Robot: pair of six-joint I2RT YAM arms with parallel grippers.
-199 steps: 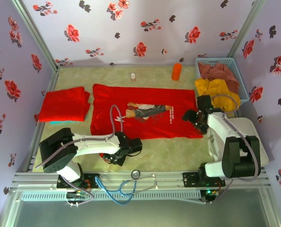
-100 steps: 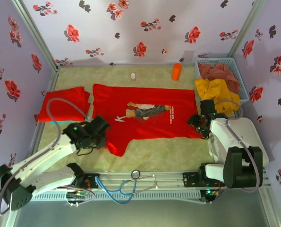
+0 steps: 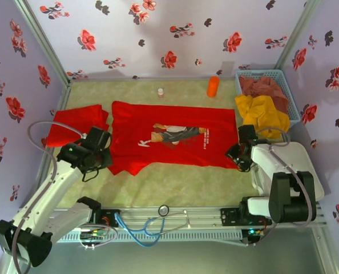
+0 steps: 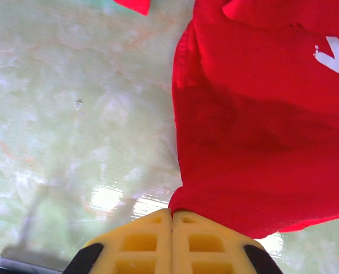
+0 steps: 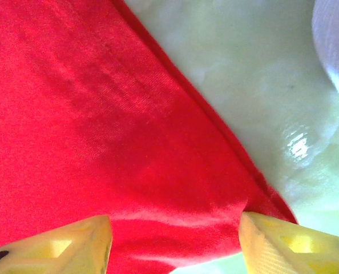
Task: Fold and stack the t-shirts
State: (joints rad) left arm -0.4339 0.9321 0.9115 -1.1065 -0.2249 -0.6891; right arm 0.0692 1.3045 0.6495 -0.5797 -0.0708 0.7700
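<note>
Close by, the left gripper [image 3: 98, 154] is clamped tight on the bottom left corner of the big red t-shirt [image 3: 175, 140], its yellow fingers [image 4: 141, 242] pressed together on the cloth. The right gripper [image 3: 238, 153] has its fingers [image 5: 67, 242] spread apart, with the shirt's right edge between them. The shirt lies spread out in the middle of the green table [image 3: 181, 184], picture side up. A folded red t-shirt [image 3: 75, 127] sits just beside it on the left. Far back are a little bottle [image 3: 160, 92], an orange thing [image 3: 213, 86] and a blue basket [image 3: 259, 72] of clothes
</note>
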